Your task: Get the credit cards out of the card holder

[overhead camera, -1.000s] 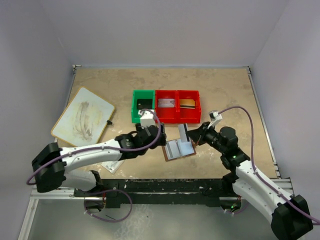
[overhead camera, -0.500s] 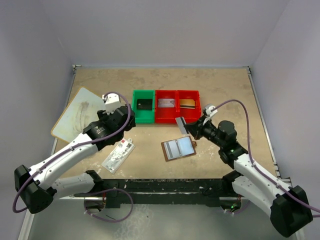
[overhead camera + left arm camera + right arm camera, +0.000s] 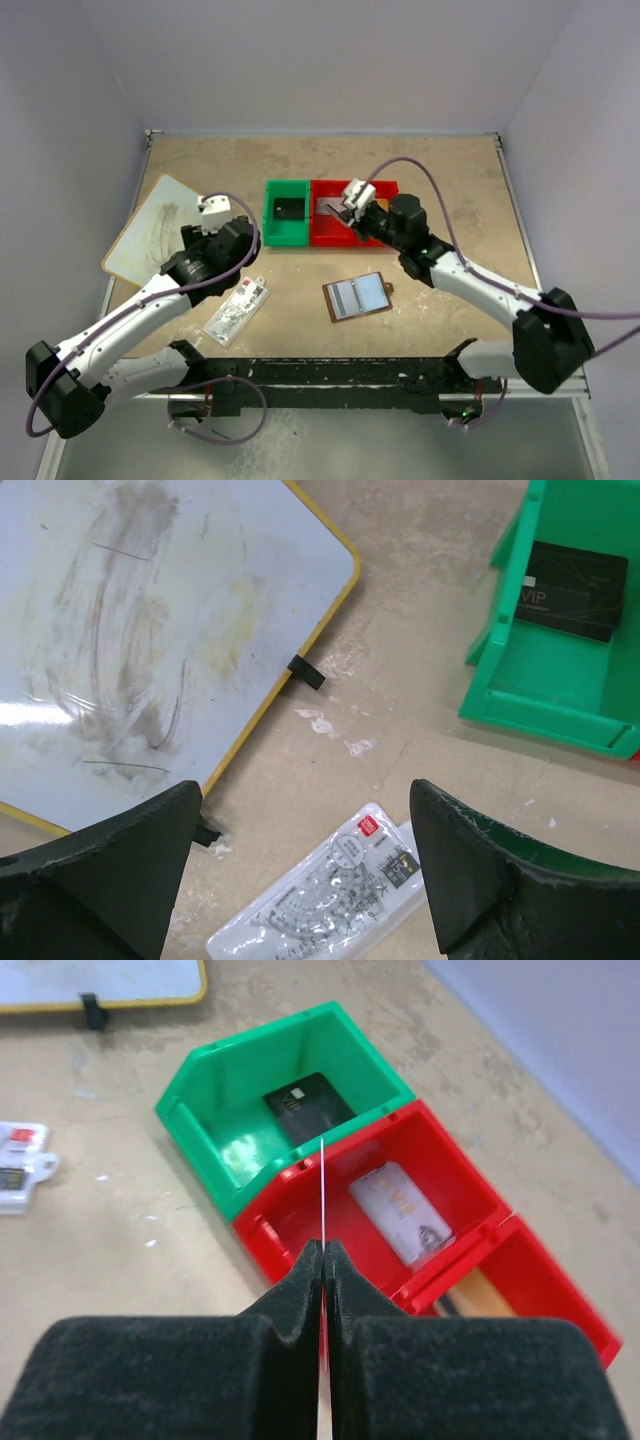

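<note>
Top external view: the card holder [image 3: 357, 297] lies open and flat near the middle of the tabletop's front edge. Over the middle red bin [image 3: 290, 1230], the right gripper [image 3: 323, 1250] pinches a card [image 3: 324, 1175] edge-on. The left gripper [image 3: 302, 790] gapes wide and empty beside the whiteboard [image 3: 120, 630].

The bench [image 3: 450, 180] has a beige, stone-like top. On its left side lies a whiteboard [image 3: 165, 235] with a yellow edge. At the far middle a green bin [image 3: 268, 212] and red bins [image 3: 335, 238] stand touching in one row. Near the middle lies the open card holder [image 3: 357, 296], and left of it a clear packet [image 3: 237, 312].
</note>
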